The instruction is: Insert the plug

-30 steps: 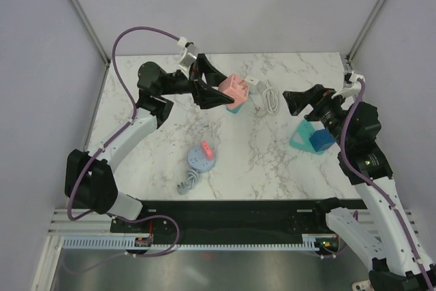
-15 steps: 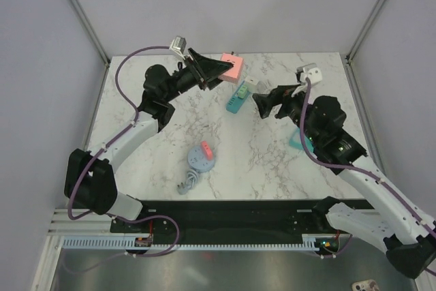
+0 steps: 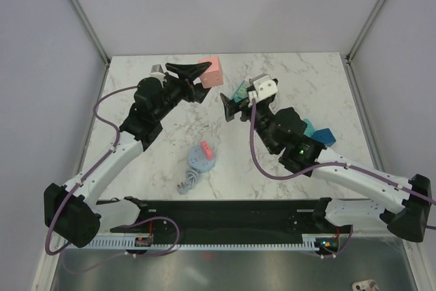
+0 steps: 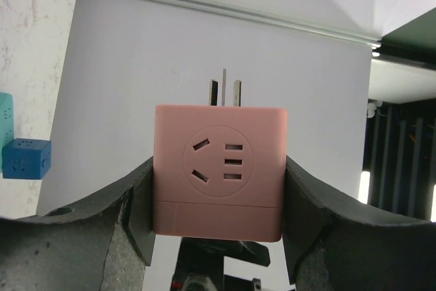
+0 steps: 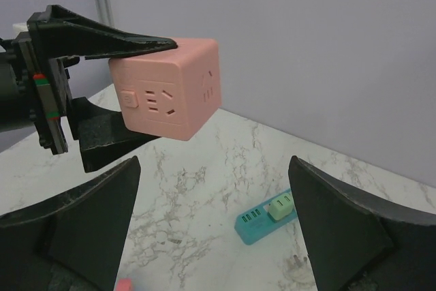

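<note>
Above the far edge of the marble table [image 3: 163, 148], left of its middle, the pink cube plug [image 3: 212, 71] hangs in the air, clamped between the two black fingers [image 4: 139, 206] of the left gripper [image 3: 203, 77], which press on opposite side faces with the jaws partly open to the cube's width. The cube is a matte salmon pink with rounded edges. In the left wrist view, the face turned to the camera bears a shallow round recess with two slanted slots and three short level ones, and flat metal prongs [image 4: 225, 90] stand up from the face beyond it. The right wrist view shows more slot patterns on two other faces, and a small square button near one corner. The right gripper [image 3: 229, 107] hovers near the cube and faces it, its jaws spread wide and holding nothing. On the table beneath it lies a teal power strip [image 5: 262, 220] with a pale green adapter [image 5: 280, 206] seated in it. Nearer the arm bases sits a round blue-grey socket [image 3: 201, 157] with a grey cord. A blue cube [image 3: 321, 138] rests to the right.
</note>
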`<action>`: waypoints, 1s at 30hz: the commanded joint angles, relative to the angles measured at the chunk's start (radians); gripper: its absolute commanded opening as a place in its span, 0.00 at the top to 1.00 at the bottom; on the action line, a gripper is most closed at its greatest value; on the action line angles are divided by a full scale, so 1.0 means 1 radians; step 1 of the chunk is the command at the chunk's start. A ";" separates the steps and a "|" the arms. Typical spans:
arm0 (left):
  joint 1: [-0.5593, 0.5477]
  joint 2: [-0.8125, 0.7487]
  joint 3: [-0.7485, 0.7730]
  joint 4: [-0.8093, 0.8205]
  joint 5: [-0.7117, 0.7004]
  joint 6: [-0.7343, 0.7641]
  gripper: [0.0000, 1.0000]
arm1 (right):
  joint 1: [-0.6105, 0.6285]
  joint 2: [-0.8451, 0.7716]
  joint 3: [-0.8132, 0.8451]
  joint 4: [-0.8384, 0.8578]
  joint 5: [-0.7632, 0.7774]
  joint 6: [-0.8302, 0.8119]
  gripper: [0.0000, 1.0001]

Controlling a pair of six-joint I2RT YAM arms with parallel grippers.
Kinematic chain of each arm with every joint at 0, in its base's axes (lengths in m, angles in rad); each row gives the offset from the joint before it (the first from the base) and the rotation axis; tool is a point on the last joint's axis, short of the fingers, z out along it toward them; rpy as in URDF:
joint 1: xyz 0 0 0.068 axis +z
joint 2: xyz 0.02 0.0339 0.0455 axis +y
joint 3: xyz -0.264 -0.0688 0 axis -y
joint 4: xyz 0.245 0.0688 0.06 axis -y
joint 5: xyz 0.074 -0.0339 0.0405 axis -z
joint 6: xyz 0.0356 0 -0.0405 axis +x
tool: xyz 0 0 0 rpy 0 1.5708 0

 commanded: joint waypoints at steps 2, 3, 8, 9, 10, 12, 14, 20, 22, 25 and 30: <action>-0.007 -0.040 -0.001 -0.037 -0.084 -0.106 0.98 | 0.063 0.092 0.095 0.109 0.098 -0.112 0.02; -0.010 -0.041 -0.003 -0.037 -0.078 -0.109 0.98 | 0.069 0.111 0.104 0.115 0.095 -0.112 0.02; -0.022 -0.058 -0.024 -0.051 -0.088 -0.109 0.98 | 0.103 0.180 0.162 0.124 0.099 -0.122 0.03; -0.028 -0.066 -0.038 -0.051 -0.094 -0.114 0.98 | 0.106 0.204 0.168 0.126 0.105 -0.125 0.04; -0.030 -0.067 -0.045 -0.051 -0.096 -0.118 0.98 | 0.107 0.213 0.173 0.127 0.107 -0.127 0.03; -0.034 -0.069 -0.052 -0.049 -0.093 -0.123 0.98 | 0.109 0.241 0.187 0.130 0.108 -0.122 0.03; -0.037 -0.071 -0.050 -0.051 -0.093 -0.124 0.98 | 0.109 0.261 0.201 0.123 0.119 -0.125 0.03; -0.048 -0.080 -0.041 -0.057 -0.094 -0.127 0.98 | 0.107 0.319 0.244 0.092 0.142 -0.152 0.05; -0.048 -0.086 -0.042 -0.063 -0.098 -0.127 0.98 | 0.109 0.321 0.242 0.087 0.133 -0.145 0.06; -0.050 -0.090 -0.042 -0.069 -0.101 -0.126 0.98 | 0.109 0.335 0.241 0.080 0.144 -0.145 0.08; -0.063 -0.104 -0.042 -0.080 -0.108 -0.126 0.98 | 0.107 0.370 0.245 0.116 0.180 -0.168 0.10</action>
